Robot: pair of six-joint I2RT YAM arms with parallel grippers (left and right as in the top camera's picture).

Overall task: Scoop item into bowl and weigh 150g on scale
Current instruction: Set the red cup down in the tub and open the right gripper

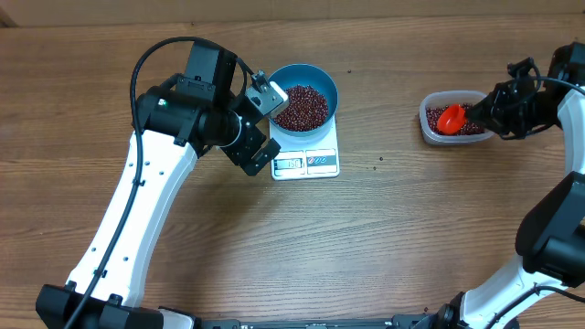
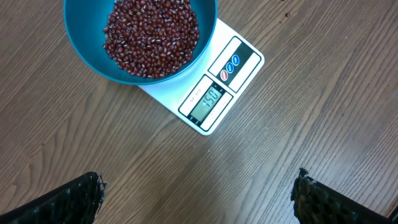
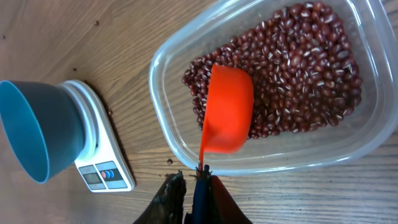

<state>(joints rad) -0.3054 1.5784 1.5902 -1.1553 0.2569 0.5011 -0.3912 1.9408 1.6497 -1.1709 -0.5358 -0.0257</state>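
1. Since the display [image 2: 210, 99] seems to read 150, the weighing looks done: the beans [image 2: 151, 34] are heaped in the blue bowl [image 2: 84, 43], which sits on the white scale [image 2: 254, 59].
2. What remains is letting go of the red scoop [image 3: 229, 115]. It lies in the clear tub [image 3: 373, 134], its handle pinched by the right gripper [image 3: 193, 186].
3. The left gripper [image 2: 199, 196] hovers near the scale, fingers spread wide, empty.
4. Other labels are too small to read.

Even, bright overhead light, soft shadow under the bowl [image 2: 81, 43]; sharp focus throughout
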